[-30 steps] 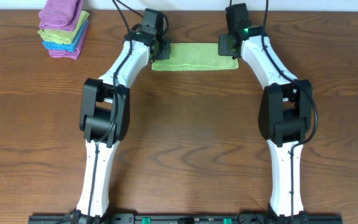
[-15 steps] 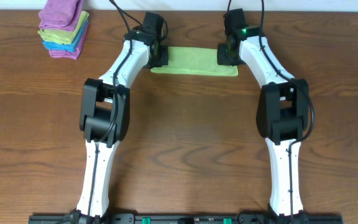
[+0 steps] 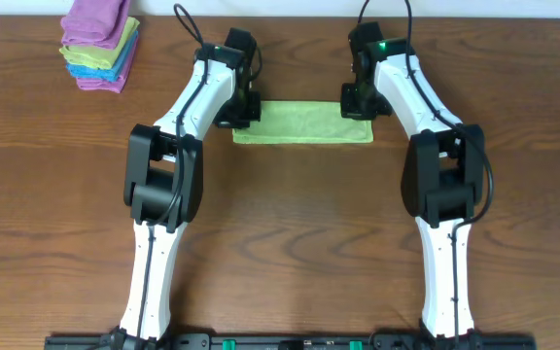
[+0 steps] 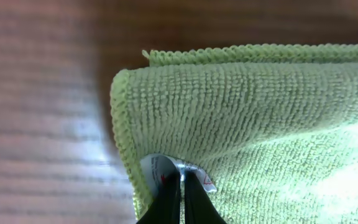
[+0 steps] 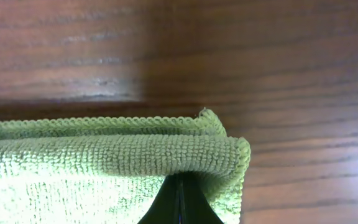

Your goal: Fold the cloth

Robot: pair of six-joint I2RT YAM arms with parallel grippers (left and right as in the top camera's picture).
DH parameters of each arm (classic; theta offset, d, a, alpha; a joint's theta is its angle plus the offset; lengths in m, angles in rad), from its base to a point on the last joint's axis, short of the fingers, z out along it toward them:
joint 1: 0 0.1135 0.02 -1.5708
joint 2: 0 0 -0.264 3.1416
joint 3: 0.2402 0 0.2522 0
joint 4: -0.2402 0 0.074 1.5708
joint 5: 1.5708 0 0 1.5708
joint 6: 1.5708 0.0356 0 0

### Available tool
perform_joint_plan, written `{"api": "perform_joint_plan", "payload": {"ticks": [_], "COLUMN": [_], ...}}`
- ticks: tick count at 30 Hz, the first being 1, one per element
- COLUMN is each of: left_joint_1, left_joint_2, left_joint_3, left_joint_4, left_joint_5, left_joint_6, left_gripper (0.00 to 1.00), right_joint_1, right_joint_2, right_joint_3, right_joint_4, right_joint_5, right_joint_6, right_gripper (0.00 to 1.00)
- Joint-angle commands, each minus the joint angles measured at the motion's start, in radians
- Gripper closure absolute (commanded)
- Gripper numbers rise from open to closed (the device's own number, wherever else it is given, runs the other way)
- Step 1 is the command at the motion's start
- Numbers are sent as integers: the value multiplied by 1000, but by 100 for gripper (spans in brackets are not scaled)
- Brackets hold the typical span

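The lime-green cloth (image 3: 302,122) lies as a long doubled band on the wooden table between my two grippers. My left gripper (image 3: 239,109) is shut on its left end; in the left wrist view (image 4: 181,176) the fingers pinch the cloth (image 4: 253,118) right at the small white tag (image 4: 199,174). My right gripper (image 3: 358,101) is shut on the right end; in the right wrist view (image 5: 182,180) the fingers grip the top layer of the cloth (image 5: 104,162), which curls over a lower layer.
A stack of folded purple, green and blue cloths (image 3: 99,44) sits at the far left corner of the table. The two arms reach up from the near edge on either side of the cloth.
Both grippers have moved toward the near side with the cloth's ends in them, and the green band has shifted nearer with them.
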Motion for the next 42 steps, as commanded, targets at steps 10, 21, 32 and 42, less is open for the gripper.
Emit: {"api": "perform_joint_plan", "payload": {"ticks": [10, 21, 32, 42], "left_joint_1": [-4, -8, -11, -18], "left_joint_2": [36, -94, -183, -184], "left_joint_3": [-43, -45, -100, -154], "left_joint_4": [-66, -30, 7, 41], "left_joint_5": [-22, -30, -3, 51], "left_joint_6": [2, 0, 15, 8], "left_gripper": [94, 94, 94, 94], "right_joint_1": [19, 26, -53, -474], "right_joint_2": [34, -118, -432, -488], "right_joint_3": [-40, -44, -44, -318], "right_joint_4": [-80, -62, -119, -80], "right_joint_5": [11, 9, -140, -872], "right_joint_6": [7, -22, -170, -462], "right_gripper": [99, 99, 68, 15]}}
